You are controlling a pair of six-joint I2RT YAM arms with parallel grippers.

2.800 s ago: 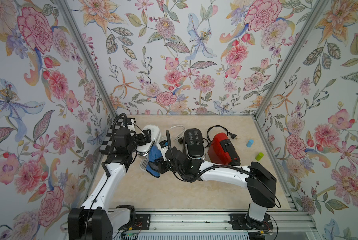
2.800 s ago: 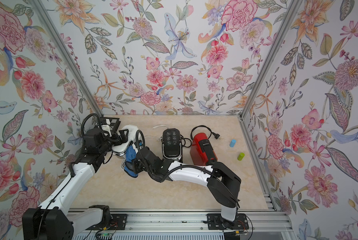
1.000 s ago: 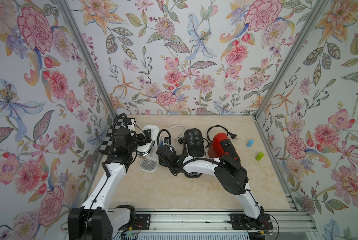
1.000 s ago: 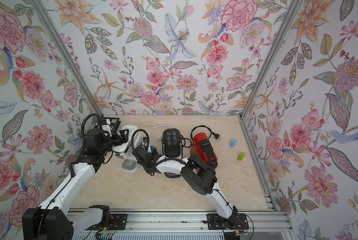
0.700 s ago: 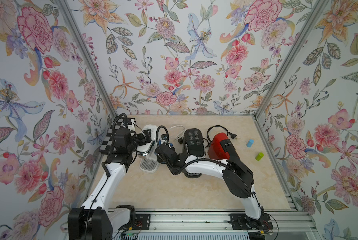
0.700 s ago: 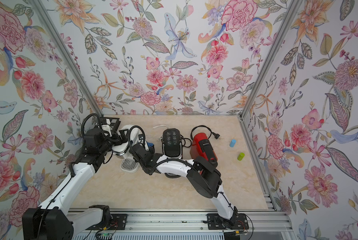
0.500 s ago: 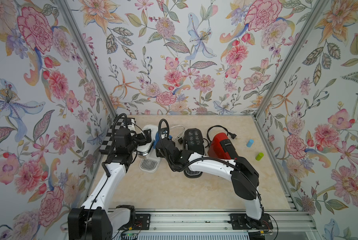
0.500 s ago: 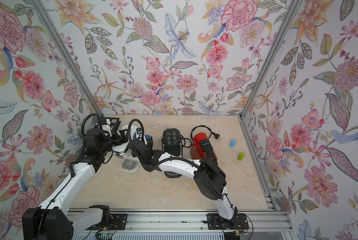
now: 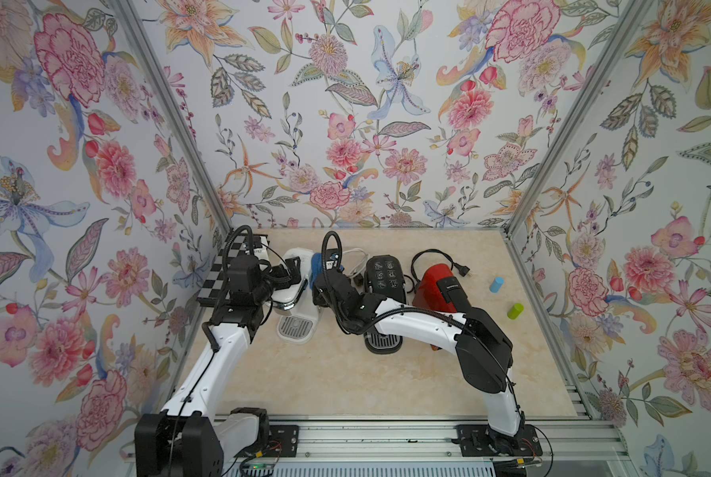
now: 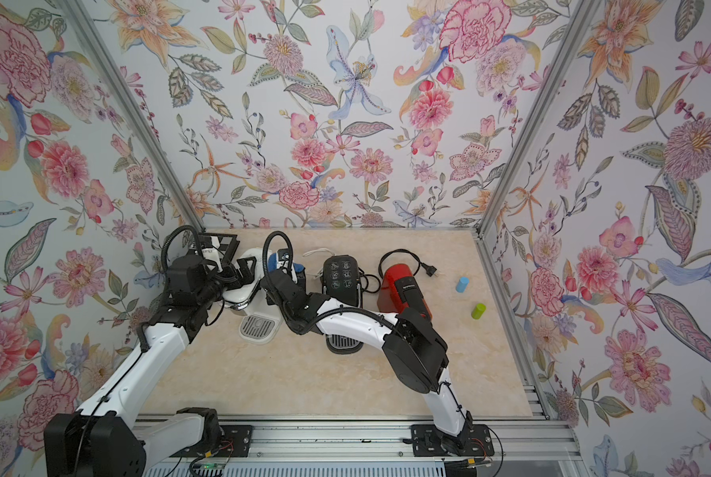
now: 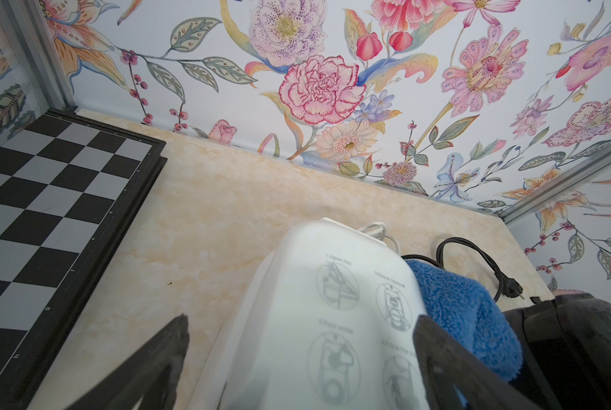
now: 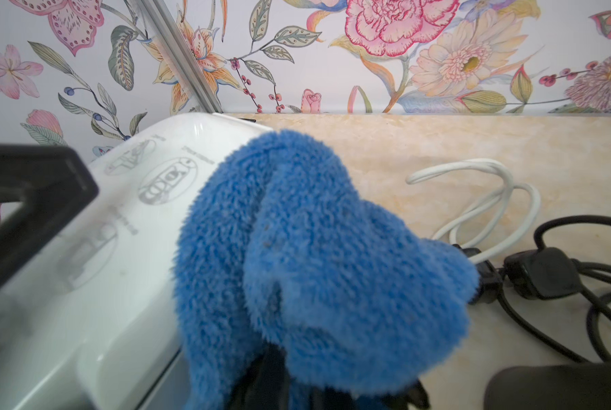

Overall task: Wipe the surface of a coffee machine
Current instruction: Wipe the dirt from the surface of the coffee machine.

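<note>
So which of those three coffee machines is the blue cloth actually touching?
The white coffee machine, nearest the chessboard: the blue cloth lies against its side. The black machine and red machine stand clear of it.

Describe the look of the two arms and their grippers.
The left arm and right arm have glossy white links between black joint housings, mounted on an aluminium rail. A ribbed black hose loops over each wrist, and thin black cables run along the links. The left gripper and right gripper are black, jaws included.

A fluffy blue cloth presses against the white coffee machine; white cable and black cables lie beside.
</note>
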